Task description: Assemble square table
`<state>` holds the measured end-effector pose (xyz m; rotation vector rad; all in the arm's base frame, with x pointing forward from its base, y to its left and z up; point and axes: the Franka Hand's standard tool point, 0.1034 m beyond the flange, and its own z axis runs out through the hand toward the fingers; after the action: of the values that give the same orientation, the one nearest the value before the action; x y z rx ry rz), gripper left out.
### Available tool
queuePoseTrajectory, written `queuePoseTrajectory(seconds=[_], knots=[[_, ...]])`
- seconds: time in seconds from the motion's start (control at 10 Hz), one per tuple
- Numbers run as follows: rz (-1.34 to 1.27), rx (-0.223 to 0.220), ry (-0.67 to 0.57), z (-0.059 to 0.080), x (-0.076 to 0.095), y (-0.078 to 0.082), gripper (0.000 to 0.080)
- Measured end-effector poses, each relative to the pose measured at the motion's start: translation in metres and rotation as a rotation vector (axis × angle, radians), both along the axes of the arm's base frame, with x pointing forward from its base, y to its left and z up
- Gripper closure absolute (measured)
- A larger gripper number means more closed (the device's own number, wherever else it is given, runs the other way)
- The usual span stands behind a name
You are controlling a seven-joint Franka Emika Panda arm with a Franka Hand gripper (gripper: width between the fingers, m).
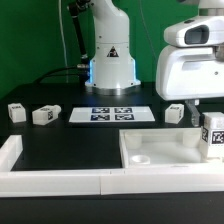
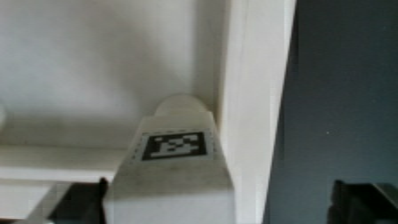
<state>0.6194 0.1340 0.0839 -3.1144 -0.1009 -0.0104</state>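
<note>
White plastic square tray-like top (image 1: pixel 160 150) with raised rim: on the black counter (image 1: pixel 60 138), exterior view's right. Short white tagged leg (image 2: pixel 173 160): upright against that rim, between the fingers of the spread tool (image 2: pixel 217 203), not pinched.

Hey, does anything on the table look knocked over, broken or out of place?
Nothing stands out. The white square plastic tabletop sits flat, three short white tagged legs rest loose on the black table, and a fourth leg is under the gripper at the tabletop's rim. No damage shows.
</note>
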Motion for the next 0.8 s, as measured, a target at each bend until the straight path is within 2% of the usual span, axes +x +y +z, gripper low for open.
queuePoseTrajectory(seconds=[0.1,0.2,0.3,0.8], knots=[[-0.013,0.0,0.0,0.0,0.0001,-0.0004,0.0373],[-0.099,-0.002,0.002,-0.0001,0.0005,-0.0025,0.0373],[-0.161,-0.002,0.004,-0.0002,0.0006,-0.0036,0.0492],[-0.482,0.0,0.014,-0.0014,-0.0003,-0.0043,0.0493]])
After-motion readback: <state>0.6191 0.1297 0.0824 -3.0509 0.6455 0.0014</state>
